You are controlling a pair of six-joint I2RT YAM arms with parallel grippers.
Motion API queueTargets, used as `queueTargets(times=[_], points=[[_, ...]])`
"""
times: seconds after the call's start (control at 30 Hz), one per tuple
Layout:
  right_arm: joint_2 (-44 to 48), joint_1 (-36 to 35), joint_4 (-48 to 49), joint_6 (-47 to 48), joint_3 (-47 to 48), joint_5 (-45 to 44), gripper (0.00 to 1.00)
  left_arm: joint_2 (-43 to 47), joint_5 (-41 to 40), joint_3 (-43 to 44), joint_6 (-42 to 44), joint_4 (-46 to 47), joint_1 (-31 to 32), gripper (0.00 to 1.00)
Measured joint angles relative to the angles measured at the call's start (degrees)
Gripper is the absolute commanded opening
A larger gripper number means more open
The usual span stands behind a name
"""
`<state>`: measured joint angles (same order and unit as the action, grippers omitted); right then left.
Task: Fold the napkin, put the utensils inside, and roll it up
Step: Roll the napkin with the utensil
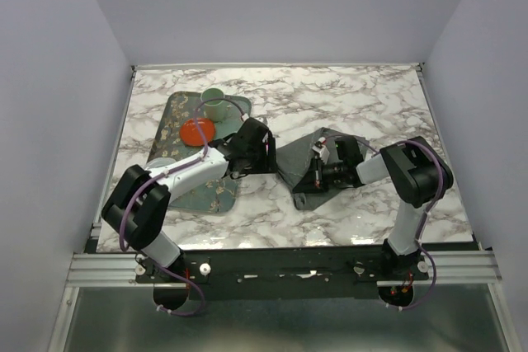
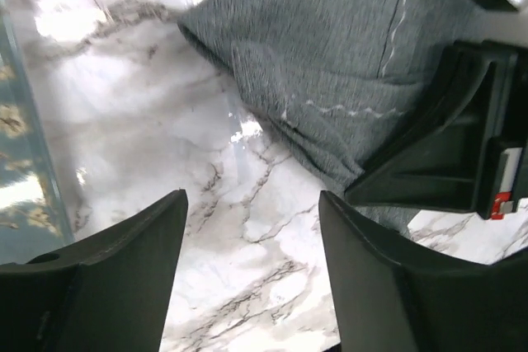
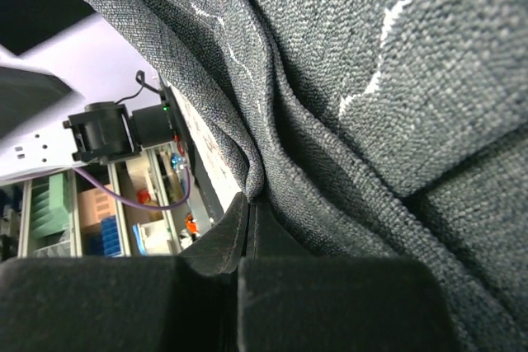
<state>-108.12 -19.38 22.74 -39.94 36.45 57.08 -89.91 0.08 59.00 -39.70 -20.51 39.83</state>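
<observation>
Fold step in hand. Right gripper [image 3: 247, 204] clenched on napkin [image 2: 330, 63], cloth on the table. Left gripper [image 2: 252, 201] released, hovering just beside napkin. Next, likely: release pinched cloth.

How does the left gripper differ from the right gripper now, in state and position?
The left gripper is open and holds nothing; the right gripper is shut on a fold of the napkin. The left gripper is over a bare part of the table, beside the napkin's edge; the right gripper is against the cloth itself. Both are black and near the napkin.
</observation>
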Motion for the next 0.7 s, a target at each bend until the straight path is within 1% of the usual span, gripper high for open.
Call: queueTargets(times=[0.03, 0.1, 0.17, 0.3, 0.4, 0.47, 0.57, 0.6, 0.67, 0.7], points=[[-0.2, 0.0, 0.3, -0.3, 0.0, 0.2, 0.01, 0.0, 0.7, -1.1, 0.0, 0.9, 0.0, 0.79], [-0.5, 0.1, 0.7, -0.6, 0.0, 0.5, 0.0, -0.1, 1.8, -3.4, -0.6, 3.0, 0.1, 0.94], [-0.5, 0.2, 1.1, -0.7, -0.2, 0.6, 0.0, -0.2, 3.2, -5.4, -2.9, 5.5, 0.1, 0.94], [-0.5, 0.2, 1.2, -0.6, -0.2, 0.7, 0.01, -1.0, 4.5, -5.8, -7.8, 9.7, 0.1, 0.93], [-0.4, 0.2, 1.0, -0.3, -0.2, 0.6, 0.01, -4.3, 5.8, -4.8, -13.2, 13.6, -0.2, 0.86], [-0.1, 0.2, 0.5, 0.0, -0.2, 0.6, 0.0, -6.8, 6.5, -4.7, -16.7, 15.2, -0.4, 0.85], [0.2, 0.2, -0.1, 0.4, -0.2, 0.4, 0.01, -9.4, 7.6, -4.4, -21.2, 16.4, -0.5, 0.79], [0.3, 0.2, -0.2, 0.6, -0.2, 0.3, 0.01, -9.7, 7.5, -3.9, -22.0, 16.5, -0.5, 0.73], [0.6, 0.2, -0.6, 1.0, -0.2, 0.1, 0.0, -10.5, 7.5, -3.4, -24.0, 16.8, -0.7, 0.65], [0.8, 0.2, -1.0, 1.2, -0.2, -0.1, 0.01, -11.0, 7.5, -3.4, -24.6, 16.8, -0.9, 0.53]])
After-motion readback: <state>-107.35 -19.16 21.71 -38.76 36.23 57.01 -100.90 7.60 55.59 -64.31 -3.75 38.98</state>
